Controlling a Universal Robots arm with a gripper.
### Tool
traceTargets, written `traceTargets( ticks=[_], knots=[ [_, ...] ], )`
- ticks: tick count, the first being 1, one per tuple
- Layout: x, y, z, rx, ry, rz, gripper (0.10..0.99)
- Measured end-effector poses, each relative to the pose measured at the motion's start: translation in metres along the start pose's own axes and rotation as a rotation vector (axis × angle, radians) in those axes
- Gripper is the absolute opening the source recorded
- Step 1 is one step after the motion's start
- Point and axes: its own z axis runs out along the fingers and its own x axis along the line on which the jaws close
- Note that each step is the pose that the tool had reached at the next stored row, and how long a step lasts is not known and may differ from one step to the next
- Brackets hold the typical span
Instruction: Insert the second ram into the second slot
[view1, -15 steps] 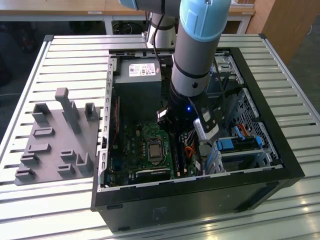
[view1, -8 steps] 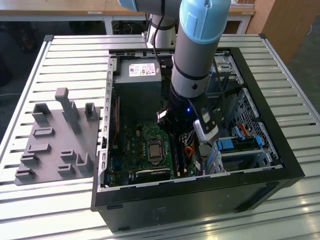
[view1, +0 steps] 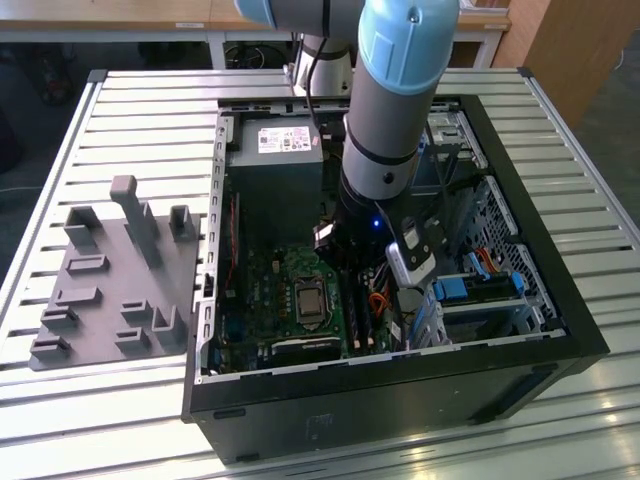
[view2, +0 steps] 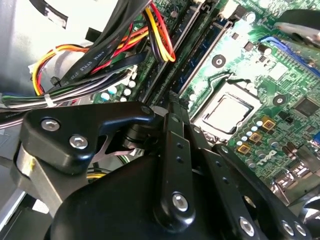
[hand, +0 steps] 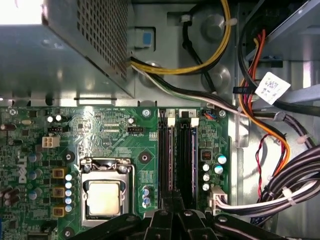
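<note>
In both wrist views the gripper (view2: 172, 102) (hand: 172, 199) hangs low over the circuit board (hand: 100, 130), its black linkage taking up the near part of each picture. The fingers (view2: 176, 150) are drawn close together, narrowing to a thin tip; I cannot tell whether anything is pinched between them. The tip stands right at the near end of the two long black memory slots (hand: 166, 160), which run side by side away from it.

In the first wrist view a thin blue edge runs along the slot farther from the processor. This looks like the second ram (hand: 193, 160), standing upright in that slot, with a white latch at its far end. Whether it is pressed fully home does not show.

Just beside the slots sits the silver square processor (hand: 104, 197) (view2: 227, 112) in its metal frame. On the other side of the slots a bundle of black, red, yellow and orange cables (hand: 270, 130) (view2: 125, 45) curves past. Beyond the board lies the perforated metal power supply (hand: 75, 50).

In the exterior view the grey-and-blue arm (view1: 395, 110) reaches down into the open black computer case (view1: 400, 390). On the exterior view's left, right beside the case, a grey tray (view1: 110, 290) rests on the ribbed metal table (view1: 150, 100).
</note>
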Motion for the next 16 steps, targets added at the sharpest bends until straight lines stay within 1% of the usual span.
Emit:
traceTargets(
  ticks=[3,5,6,8,9,10,16],
  knots=[
    [0.0,-0.0002,0.0021,0.001,0.0005,0.0,0.106],
    [-0.0001,0.0,0.002,0.0,0.0002,0.0,0.106],
    [-0.0001,0.0,0.0014,-0.002,0.0001,0.0,0.106],
    [-0.0001,0.0006,-0.0018,-0.008,-0.0009,0.0,0.106],
    [0.0,0.0006,-0.005,-0.009,-0.0006,0.0,0.106],
    [0.0002,0.0004,-0.0084,-0.007,-0.0001,0.0,0.106],
    [0.0004,0.0005,-0.0151,-0.006,0.0,0.0,0.106]
  ],
)
